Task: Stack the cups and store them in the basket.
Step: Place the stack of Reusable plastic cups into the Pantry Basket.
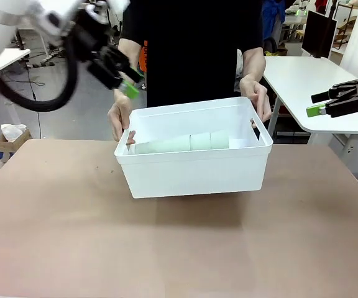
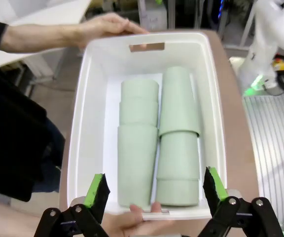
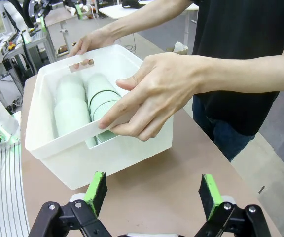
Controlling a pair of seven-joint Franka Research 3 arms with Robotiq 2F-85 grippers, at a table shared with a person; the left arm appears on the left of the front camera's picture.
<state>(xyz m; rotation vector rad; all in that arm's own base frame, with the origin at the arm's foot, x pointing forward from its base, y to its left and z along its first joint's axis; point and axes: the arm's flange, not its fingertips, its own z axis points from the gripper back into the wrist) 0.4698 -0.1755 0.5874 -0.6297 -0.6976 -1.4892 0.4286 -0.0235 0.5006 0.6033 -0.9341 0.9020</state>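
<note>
Brown tabletop (image 1: 73, 236) fills the lower half of the front view, with the white basket (image 1: 194, 174) held up over its far side and a person in a black top behind it, one hand (image 1: 120, 115) on the basket's left end and the other hand (image 1: 257, 96) on its right end. From that side the cups (image 1: 182, 144) show as a single pale green run lying on its side above the near wall. The left wrist view, looking straight down into the basket (image 2: 88, 123), tells more: two nested stacks of cups lie side by side on the floor of the bin, one stack (image 2: 138, 148) at centre left and the other stack (image 2: 179, 138) at centre right, touching along their length. The right wrist view shows the basket (image 3: 107, 158) from one short end, the person's fingers curled over its rim in mid-frame and both stacks lying inside. High in the upper left of the front view the left gripper (image 1: 124, 77) hangs above the basket's left end, jaws spread wide and holding nothing. At the right edge the right gripper (image 1: 328, 102) sits off to the side of the basket, likewise spread wide and bare, its green pads (image 3: 96, 190) well apart in its own wrist view.
</note>
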